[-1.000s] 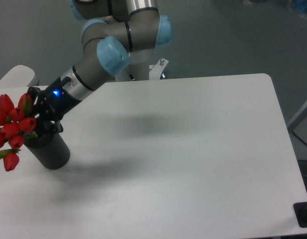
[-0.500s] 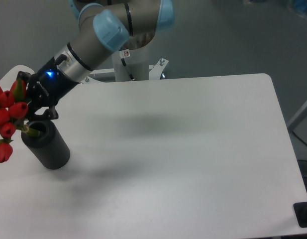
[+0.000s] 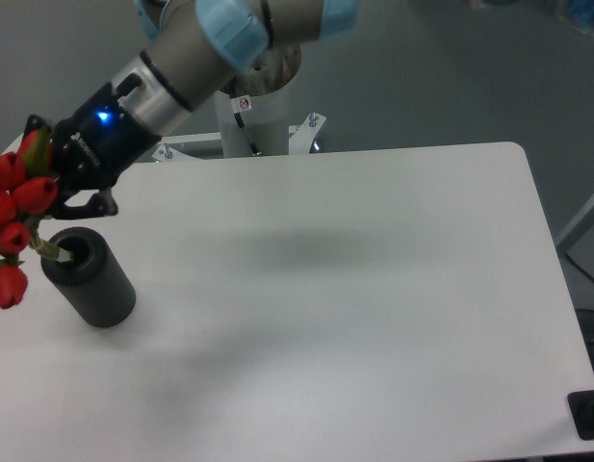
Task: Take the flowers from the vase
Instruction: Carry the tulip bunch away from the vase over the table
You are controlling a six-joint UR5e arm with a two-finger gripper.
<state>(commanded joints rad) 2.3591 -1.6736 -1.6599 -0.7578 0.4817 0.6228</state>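
A: Where are the flowers (image 3: 12, 217)?

B: At the far left edge, roughly nine o'clock from the middle of the table (image 3: 354, 289). The red buds bunch together, partly cut off by the frame, with one bud hanging lowest. A thin green stem slants down from the bunch toward the mouth of the vase (image 3: 90, 279); whether its tip still sits inside the opening I cannot tell.

A: And the vase?

B: A dark grey cylinder standing on the white table near its left side, at about five o'clock from the buds. Its round opening shows at the top.

A: What about the gripper (image 3: 61, 197)?

B: It sits just above the vase, at about eleven o'clock from the opening, right against the bunch. Its black fingers look closed around the stems just below the buds. A small blue light glows on the wrist behind it.

A: The arm (image 3: 181, 67)?

B: It runs up toward one o'clock, grey with pale blue joint caps.
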